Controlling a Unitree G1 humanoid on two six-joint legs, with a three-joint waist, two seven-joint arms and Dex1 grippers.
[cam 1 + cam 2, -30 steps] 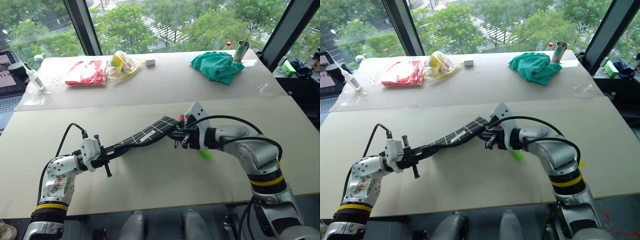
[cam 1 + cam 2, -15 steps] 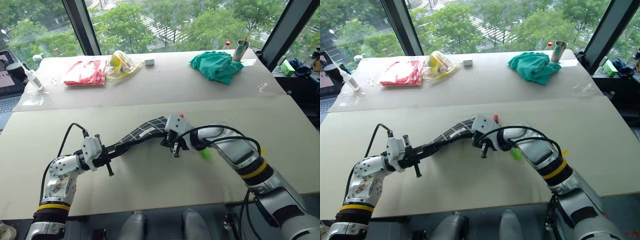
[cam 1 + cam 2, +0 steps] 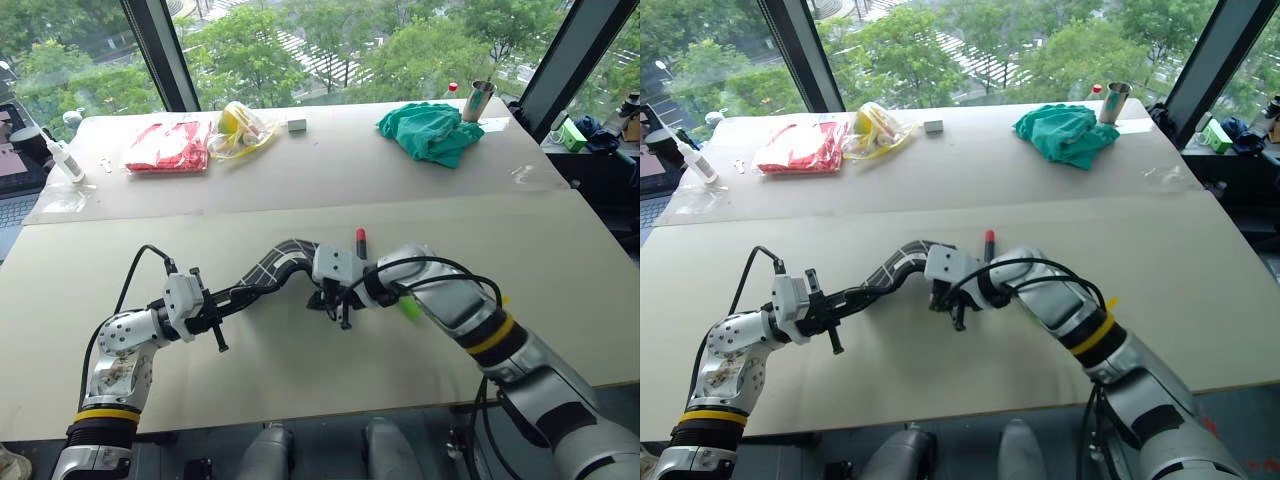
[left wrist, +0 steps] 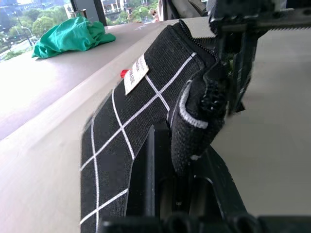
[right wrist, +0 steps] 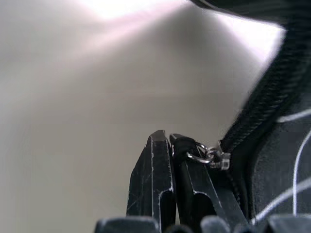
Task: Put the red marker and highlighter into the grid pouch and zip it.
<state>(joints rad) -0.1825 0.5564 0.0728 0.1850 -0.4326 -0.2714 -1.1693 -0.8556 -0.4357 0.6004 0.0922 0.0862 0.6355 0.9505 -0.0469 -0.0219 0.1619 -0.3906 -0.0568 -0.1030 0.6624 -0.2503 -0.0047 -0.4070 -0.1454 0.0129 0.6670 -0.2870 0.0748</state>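
Head stereo overhead; wrist cameras close-up.

Over the pale table [image 3: 300,370], the left hand [image 3: 222,308] grips one end of the grid pouch [image 3: 268,272], which arches up off the surface toward the right hand [image 3: 335,300], clamped shut at its other end. The red marker [image 3: 361,241] pokes up just behind that hand, and the green highlighter [image 3: 409,306] shows beside the right forearm.

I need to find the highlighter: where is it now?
In the left eye view the green highlighter lies on the table, right of centre, beside the right arm's forearm, just right of the grid pouch.
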